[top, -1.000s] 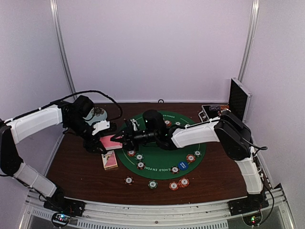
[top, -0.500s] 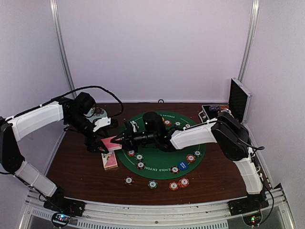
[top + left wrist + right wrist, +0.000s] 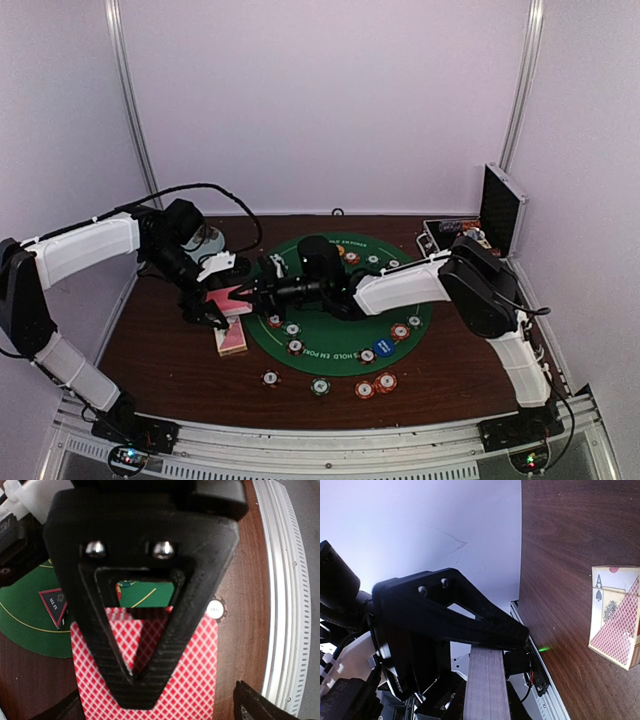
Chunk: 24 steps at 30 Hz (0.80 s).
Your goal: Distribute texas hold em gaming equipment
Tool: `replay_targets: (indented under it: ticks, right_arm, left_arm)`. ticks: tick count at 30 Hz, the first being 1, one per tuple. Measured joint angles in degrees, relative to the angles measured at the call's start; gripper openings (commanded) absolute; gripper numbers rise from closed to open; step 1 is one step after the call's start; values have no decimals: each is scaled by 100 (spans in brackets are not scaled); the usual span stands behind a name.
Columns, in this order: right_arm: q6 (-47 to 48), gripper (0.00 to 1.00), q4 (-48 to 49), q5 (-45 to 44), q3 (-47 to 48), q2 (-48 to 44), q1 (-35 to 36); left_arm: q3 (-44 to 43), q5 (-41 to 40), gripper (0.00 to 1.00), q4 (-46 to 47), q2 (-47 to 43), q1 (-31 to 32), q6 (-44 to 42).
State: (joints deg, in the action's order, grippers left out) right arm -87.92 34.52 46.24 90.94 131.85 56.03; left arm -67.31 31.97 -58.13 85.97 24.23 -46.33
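Since a second ago: the right arm has barely moved, and the deck has changed keepers. Then the left tool (image 3: 214, 304) was clamped on it. Now its jaws stand wide, its two fingers showing only at the bottom corners of its own wrist view, off the deck. The right tool (image 3: 248, 293) is closed on the pink-backed deck (image 3: 200, 680), with one triangular finger (image 3: 150, 525) lying flat across the lattice back.

Deck held clear of the counter (image 3: 160, 360), at the left rim of the green mat (image 3: 330, 330). From the right wrist it shows only as a blurred pale strip.

The card box lies on bare wood just off the mat's left edge, on the near side of the held deck. An ace of spades is printed on it, with a pink lattice pattern.

The black-red triangle marker (image 3: 54, 602) lies on the green, near the mat's edge. Three striped chips (image 3: 292, 329) cluster on the mat's left side, near the card box. More sit on its right half with the blue disc (image 3: 383, 347). Four more sit off the mat on the wood toward the near edge, in a loose row.

The silver-black case (image 3: 500, 208) stands open at the far right corner. The pale blue plate (image 3: 205, 240) is far left, partly behind the left arm.
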Motion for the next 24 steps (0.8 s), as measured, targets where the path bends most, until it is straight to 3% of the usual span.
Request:
replay_targets:
  ticks: [9,20,24]
  right_arm:
    - [-87,12,2,46,258,223,44]
    - [-144,10,7,68,262,254,79]
    - [-111,9,-13,55,262,254,79]
  left_arm:
    - [0,59,84,-4,11,0,-157]
    - [0,-28,58,26,57,-2,-308]
    - [0,-55,53,26,50,-2,-310]
